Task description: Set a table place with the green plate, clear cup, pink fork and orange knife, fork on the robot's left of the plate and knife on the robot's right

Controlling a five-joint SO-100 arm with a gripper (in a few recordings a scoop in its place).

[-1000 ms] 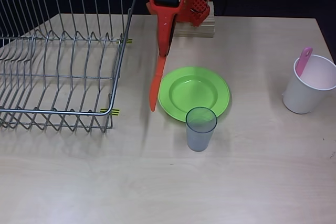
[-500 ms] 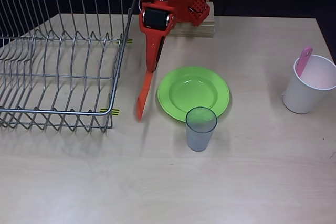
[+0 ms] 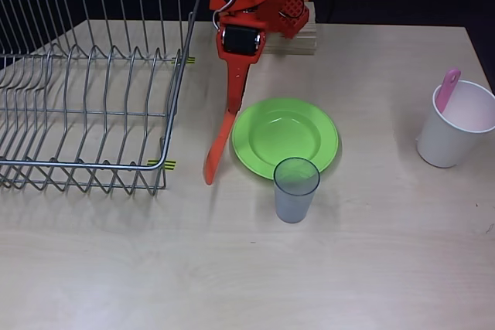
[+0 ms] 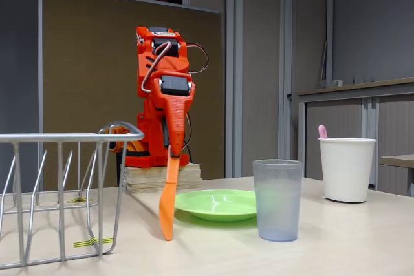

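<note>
My gripper (image 3: 233, 104) is shut on the orange knife (image 3: 218, 151), which hangs nearly upright just left of the green plate (image 3: 329, 133) in the overhead view. In the fixed view the knife (image 4: 168, 205) points down from the gripper (image 4: 171, 152), and its tip seems to touch the table beside the plate (image 4: 217, 203). The clear cup (image 3: 295, 189) stands upright at the plate's front edge, also seen as the cup (image 4: 277, 200). The pink fork (image 3: 448, 89) stands handle-up in a white cup (image 3: 455, 133) at the right, the fork (image 4: 322, 131) just showing above the rim.
A wire dish rack (image 3: 93, 83) fills the table's left side, its right wall close to the knife. The arm's base sits on a wooden block (image 3: 290, 36) at the back. Bare tabletop (image 3: 247, 268) runs along the front.
The gripper lowered the held knife, shifting it only slightly left. The knife's tip now sits lower and nearer the front.
</note>
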